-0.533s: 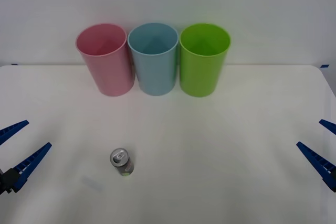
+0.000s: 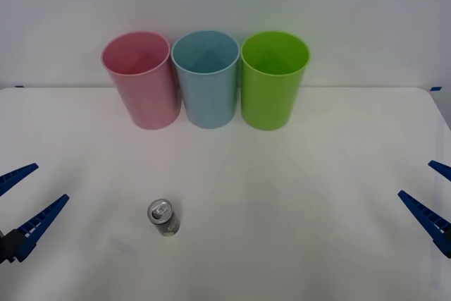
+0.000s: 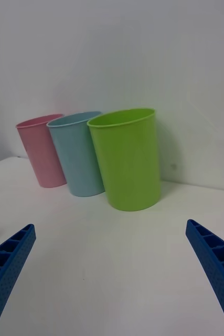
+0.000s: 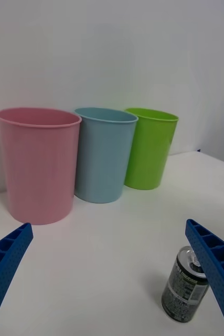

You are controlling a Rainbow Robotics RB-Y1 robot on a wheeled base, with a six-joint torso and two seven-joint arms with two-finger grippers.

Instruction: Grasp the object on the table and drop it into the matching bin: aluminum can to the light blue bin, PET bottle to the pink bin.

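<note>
The table (image 2: 296, 195) is a wide, plain white surface, and at its far edge three tall tapered bins are lined up rim beside rim: the pink bin (image 2: 139, 79) toward the left, the light blue bin (image 2: 206, 77) in the middle and a lime green bin (image 2: 273, 77) on the right. The left gripper (image 2: 25, 199) is held well above the table at the near left edge with its blue ribbed fingers spread wide and nothing between them; the right gripper (image 2: 433, 199) is parked at the near right edge, likewise spread wide and empty. The step in hand is judged to be the reach for the aluminum can (image 2: 163, 217), which stands upright on the near left part of the table, well apart from the bins and nearer the left gripper. The left arm is best brought in level, with the fingers kept wide until the body of the can sits squarely between them, and the closing made gently on the mid-height of the side wall so that this short, light thing is not tipped or pushed away. The can is small and short, with a silver pull-tab top and a dark side printed in green and pale lettering, as seen beside one finger in the left wrist view (image 4: 186, 291).
</note>
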